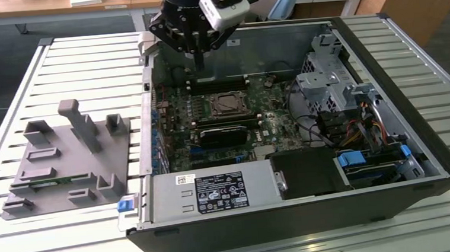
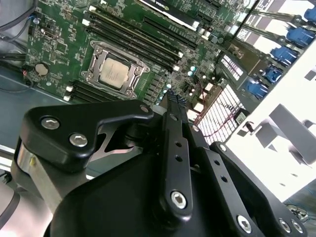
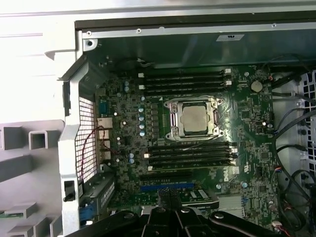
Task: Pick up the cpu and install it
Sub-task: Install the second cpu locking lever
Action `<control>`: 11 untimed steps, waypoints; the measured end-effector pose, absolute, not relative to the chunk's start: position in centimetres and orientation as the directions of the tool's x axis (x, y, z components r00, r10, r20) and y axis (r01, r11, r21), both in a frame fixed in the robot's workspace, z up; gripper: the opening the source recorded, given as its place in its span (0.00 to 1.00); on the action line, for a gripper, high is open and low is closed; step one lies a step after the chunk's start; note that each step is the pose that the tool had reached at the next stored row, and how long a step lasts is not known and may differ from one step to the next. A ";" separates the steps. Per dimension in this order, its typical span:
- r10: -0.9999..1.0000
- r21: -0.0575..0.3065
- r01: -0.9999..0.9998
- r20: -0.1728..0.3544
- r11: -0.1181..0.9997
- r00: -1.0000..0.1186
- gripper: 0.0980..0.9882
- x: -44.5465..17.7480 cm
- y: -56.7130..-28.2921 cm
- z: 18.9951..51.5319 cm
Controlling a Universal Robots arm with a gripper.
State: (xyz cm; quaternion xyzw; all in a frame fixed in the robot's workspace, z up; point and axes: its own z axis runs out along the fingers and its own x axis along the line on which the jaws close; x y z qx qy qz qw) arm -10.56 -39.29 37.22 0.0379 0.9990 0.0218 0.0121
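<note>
The cpu (image 1: 228, 105), a small square chip with a silvery top, lies flat in its socket on the green motherboard (image 1: 180, 135) inside the open computer case. Both wrist views show the cpu (image 2: 114, 73) (image 3: 193, 118) inside the socket's metal frame. My gripper (image 1: 200, 70) hangs above the motherboard's far edge, up and toward the exterior view's left of the socket, apart from the chip. Its black fingers (image 2: 173, 101) are pressed together, and nothing shows between them. The gripper (image 3: 170, 195) tips point down over the board.
A grey fixture plate (image 1: 61, 167) with posts and a green memory stick (image 1: 50, 183) lies on the slatted table at the exterior view's left. Inside the case are a black card (image 1: 225, 132), a power supply (image 1: 213, 192), cables and a metal drive cage (image 1: 325, 77).
</note>
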 end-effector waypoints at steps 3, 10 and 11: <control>0.076 0.044 0.075 -0.023 0.996 -0.997 0.01 -10.5 -39.3 37.1; 0.076 0.044 0.075 -0.022 0.996 -0.997 0.01 -10.2 -39.3 36.7; 0.076 0.044 0.075 -0.022 0.996 -0.997 0.01 -10.2 -39.3 36.7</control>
